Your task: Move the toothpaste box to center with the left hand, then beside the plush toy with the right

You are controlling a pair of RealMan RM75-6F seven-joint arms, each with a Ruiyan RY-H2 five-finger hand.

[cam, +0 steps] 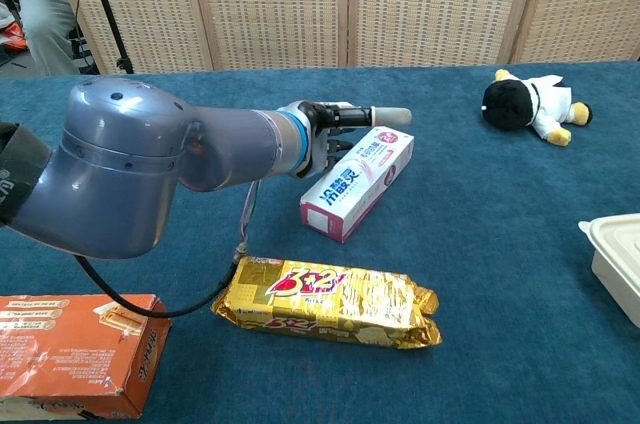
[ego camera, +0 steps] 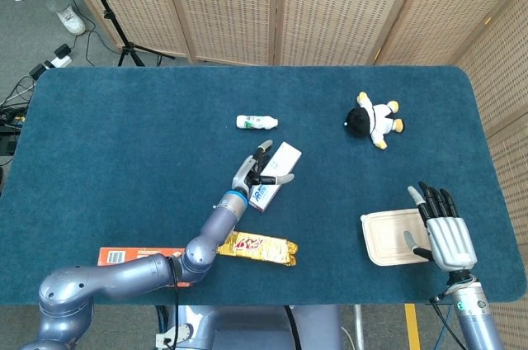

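Carpet-blue table (ego camera: 124,119) before wicker screens (ego camera: 247,3); left hand (ego camera: 256,170) pushing toothpaste box (ego camera: 272,177), right hand (ego camera: 441,230) spread.

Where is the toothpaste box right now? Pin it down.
In the head view the toothpaste box lies near the table's middle, pushed by the left hand, below the small white bottle and above the yellow snack pack.

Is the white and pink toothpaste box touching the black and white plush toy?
No, the toothpaste box lies apart from the plush toy.
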